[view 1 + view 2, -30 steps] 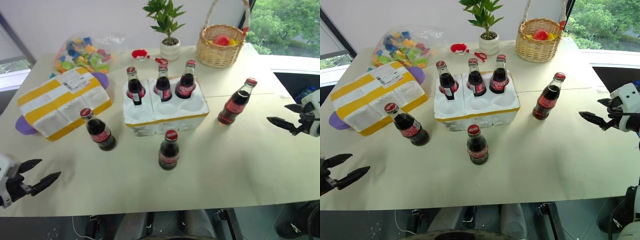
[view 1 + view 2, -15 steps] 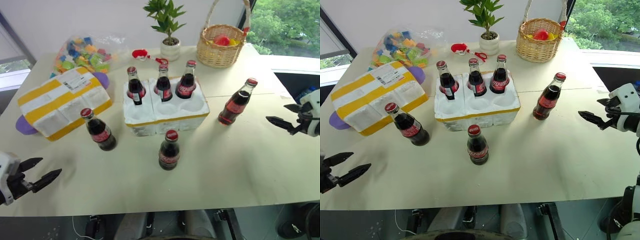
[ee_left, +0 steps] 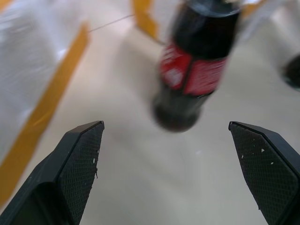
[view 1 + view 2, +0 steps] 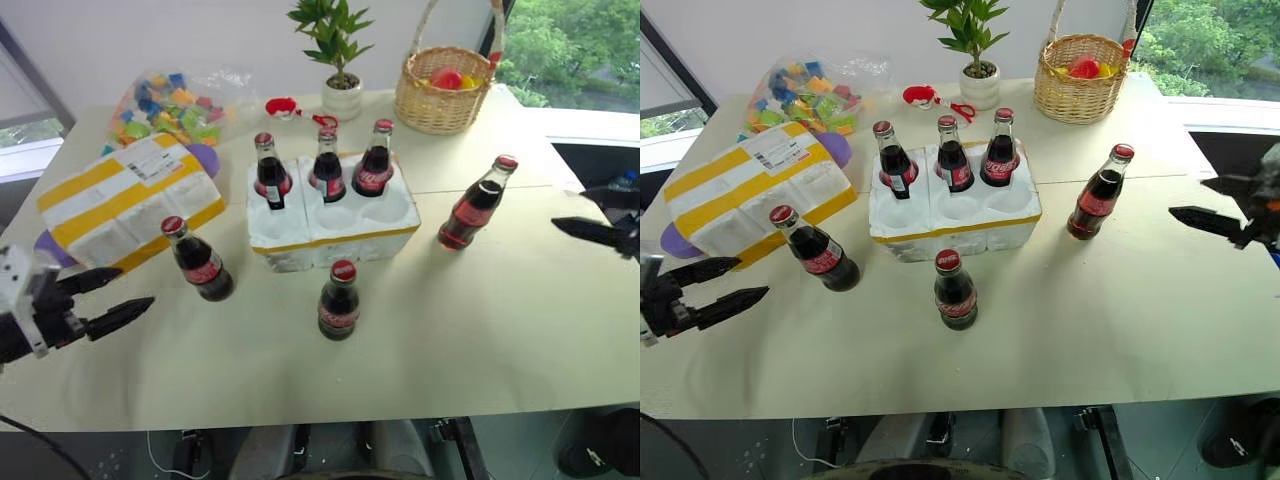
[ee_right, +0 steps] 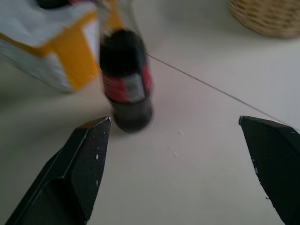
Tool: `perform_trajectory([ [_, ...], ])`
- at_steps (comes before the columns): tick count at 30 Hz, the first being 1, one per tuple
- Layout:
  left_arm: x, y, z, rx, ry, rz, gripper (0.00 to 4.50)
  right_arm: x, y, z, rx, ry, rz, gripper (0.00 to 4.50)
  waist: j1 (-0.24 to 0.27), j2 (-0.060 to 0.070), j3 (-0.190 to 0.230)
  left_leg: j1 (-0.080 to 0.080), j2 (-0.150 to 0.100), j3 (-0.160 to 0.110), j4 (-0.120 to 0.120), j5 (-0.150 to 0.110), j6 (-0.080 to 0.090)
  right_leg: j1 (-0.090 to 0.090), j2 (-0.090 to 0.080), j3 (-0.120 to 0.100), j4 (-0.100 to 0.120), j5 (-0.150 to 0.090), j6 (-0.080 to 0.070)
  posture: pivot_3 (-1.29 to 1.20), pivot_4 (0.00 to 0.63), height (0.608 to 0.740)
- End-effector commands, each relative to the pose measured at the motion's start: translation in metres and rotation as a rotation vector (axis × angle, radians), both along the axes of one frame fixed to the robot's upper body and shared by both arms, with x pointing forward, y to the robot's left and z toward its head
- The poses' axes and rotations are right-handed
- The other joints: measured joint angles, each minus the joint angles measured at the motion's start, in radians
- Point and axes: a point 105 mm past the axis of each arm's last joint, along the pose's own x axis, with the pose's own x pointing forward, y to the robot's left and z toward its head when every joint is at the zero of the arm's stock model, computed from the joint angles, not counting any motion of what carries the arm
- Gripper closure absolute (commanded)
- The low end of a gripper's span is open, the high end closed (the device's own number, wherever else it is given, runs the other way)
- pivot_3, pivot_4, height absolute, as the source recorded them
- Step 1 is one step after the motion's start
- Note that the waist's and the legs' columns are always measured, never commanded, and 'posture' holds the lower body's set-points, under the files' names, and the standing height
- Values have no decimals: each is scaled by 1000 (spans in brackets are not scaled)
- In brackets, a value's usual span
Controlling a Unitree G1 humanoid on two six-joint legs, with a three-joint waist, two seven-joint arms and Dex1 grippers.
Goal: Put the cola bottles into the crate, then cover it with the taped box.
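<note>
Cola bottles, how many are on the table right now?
6: three stand in the crate's back wells; three stand on the table, left, front, right.

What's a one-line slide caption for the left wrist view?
Open left gripper lined up on a loose cola bottle standing on the table, taped box alongside.

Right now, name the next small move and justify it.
Probably ease the open left gripper forward to the nearest cola bottle: it stands loose on the table, and the crate has three front wells empty.
</note>
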Motion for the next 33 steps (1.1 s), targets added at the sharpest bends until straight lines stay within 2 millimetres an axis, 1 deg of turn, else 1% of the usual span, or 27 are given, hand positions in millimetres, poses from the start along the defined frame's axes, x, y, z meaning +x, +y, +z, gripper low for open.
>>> perform_trajectory([
  [1, 7, -13, 1, -3, 12, -82, 40, -27, 34, 27, 52, -11, 157, 0, 0, -1, 0, 0, 0, 0, 0, 0, 0, 0, 0, 0, 0, 0, 0, 0, 150, 732],
  [3, 13, -20, -1, -1, 13, -118, 40, -41, 50, 34, 60, -5, 217, 0, -2, -1, 1, 0, 0, 0, 0, 0, 0, 0, 0, 0, 0, 0, 0, 0, 150, 732],
  [6, 24, -25, -2, -6, 3, -139, 40, -56, 72, 40, 69, -13, 284, 0, 2, -1, 1, 0, 0, 1, 0, 0, 0, 0, 0, 0, 0, 0, 0, 0, 150, 732],
  [8, 31, -27, -4, -10, -5, -143, 40, -63, 82, 42, 68, -19, 309, 0, 3, -1, 1, 0, 0, 0, 0, 0, 0, -1, 0, 0, 0, 0, 0, 0, 150, 732],
  [11, 42, -28, -6, -32, -25, -127, 40, -69, 92, 41, 67, -22, 324, 0, 8, -2, 1, -1, 0, 1, 0, 0, 0, 0, -1, 0, -1, 0, 0, 0, 150, 732],
  [17, 57, -42, -14, -97, -47, -123, 40, -72, 96, 36, 84, -25, 307, 0, 25, -4, 2, -1, 0, 1, 1, 0, 0, 0, -1, 0, -1, 0, 0, 0, 150, 732],
  [25, 65, -59, -24, -114, -50, -150, 40, -69, 96, 35, 102, -30, 295, 0, 24, -5, 2, -1, 0, 1, 2, 1, 2, 0, -1, 0, -1, 0, 0, 0, 150, 732],
  [29, 66, -66, -28, -105, -54, -172, 40, -67, 99, 29, 97, -15, 299, 0, 23, -5, 2, -1, 0, 1, 2, 1, 3, 0, -1, 0, -1, 0, 0, 0, 150, 732],
  [30, 65, -68, -28, -105, -53, -182, 271, -66, 100, 28, 97, -14, 300, 0, 23, -5, 2, -1, 0, 1, 2, 1, 3, 0, -1, 0, -1, 0, 0, 0, 150, 732],
  [32, 63, -70, -28, -109, -49, -201, 879, -66, 101, 27, 95, -12, 302, 0, 23, -5, 2, -1, 0, 1, 2, 1, 3, 0, -1, 0, -1, 0, 0, 0, 150, 732],
  [33, 62, -71, -28, -111, -48, -207, 1296, -65, 102, 26, 94, -11, 303, 0, 23, -5, 2, -1, 0, 1, 2, 1, 3, 0, -1, 0, -1, 0, 0, 0, 150, 732],
])
